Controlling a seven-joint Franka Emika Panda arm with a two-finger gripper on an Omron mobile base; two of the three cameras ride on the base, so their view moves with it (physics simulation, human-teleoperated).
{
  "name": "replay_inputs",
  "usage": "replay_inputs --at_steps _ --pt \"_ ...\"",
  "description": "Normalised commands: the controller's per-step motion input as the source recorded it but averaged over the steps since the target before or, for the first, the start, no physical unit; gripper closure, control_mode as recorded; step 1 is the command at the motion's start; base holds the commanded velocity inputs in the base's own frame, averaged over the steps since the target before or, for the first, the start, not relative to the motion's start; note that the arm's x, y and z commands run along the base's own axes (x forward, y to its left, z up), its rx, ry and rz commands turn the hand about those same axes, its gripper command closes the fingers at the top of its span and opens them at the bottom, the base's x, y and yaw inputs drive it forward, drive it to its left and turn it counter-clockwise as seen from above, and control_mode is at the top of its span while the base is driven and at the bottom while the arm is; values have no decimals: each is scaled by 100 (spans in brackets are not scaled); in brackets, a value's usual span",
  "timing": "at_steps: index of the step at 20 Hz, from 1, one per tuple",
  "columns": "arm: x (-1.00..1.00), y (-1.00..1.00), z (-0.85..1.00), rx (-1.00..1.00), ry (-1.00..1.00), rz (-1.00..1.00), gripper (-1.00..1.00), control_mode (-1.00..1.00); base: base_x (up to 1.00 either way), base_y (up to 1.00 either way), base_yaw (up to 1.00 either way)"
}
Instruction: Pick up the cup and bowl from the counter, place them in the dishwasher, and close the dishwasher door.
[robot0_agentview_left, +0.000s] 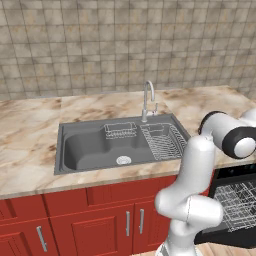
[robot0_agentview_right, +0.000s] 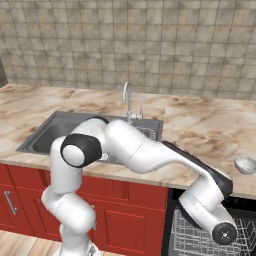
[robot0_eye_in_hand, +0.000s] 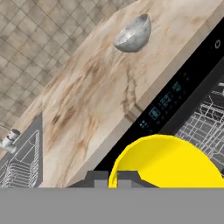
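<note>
Nearest the hand camera, the yellow cup (robot0_eye_in_hand: 168, 161) bulges large between the two dark fingertips (robot0_eye_in_hand: 97, 178), its rim pinched by the gripper (robot0_eye_in_hand: 112, 179), which is clenched on it. The hand view is rolled, so the counter edge runs diagonally; just past the cup lies the black dishwasher (robot0_eye_in_hand: 183, 103) front with its control strip, whose pale blue symbols are too small to read, and the white wire rack (robot0_eye_in_hand: 205, 127) showing inside at the right. From the right base camera, the white arm rises at lower left, bends at a dark-ringed elbow, and reaches across to the right and down, its wrist hanging low over the open dishwasher (robot0_agentview_right: 200, 240) in front of the red cabinets (robot0_agentview_right: 130, 210); the gripper itself is hidden behind the wrist there. From the left base camera, the arm stands at lower right, its upper link folding to the right above the dishwasher door (robot0_agentview_left: 235, 235) and rack. Farther on, the beige marbled counter (robot0_eye_in_hand: 96, 92) stretches away, and the silvery bowl (robot0_eye_in_hand: 133, 34) sits on it, well apart from the cup; the right base view shows the same bowl (robot0_agentview_right: 245, 164) near the counter's front edge at the right. Beyond lie the grey sink (robot0_agentview_left: 95, 147), its wire drainer basket (robot0_agentview_left: 162, 141), the faucet (robot0_agentview_left: 148, 100), and the tiled wall (robot0_agentview_left: 125, 45).
</note>
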Motion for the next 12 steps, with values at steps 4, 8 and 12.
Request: replay_inputs --at_steps 4,8,12 --pt "-23 -2 -42 2 -4 0 100 -100 0 0 0" --pt "-11 -12 -36 7 -5 0 100 -100 0 0 0" --pt "0 -21 -42 11 -2 0 100 -100 0 0 0"
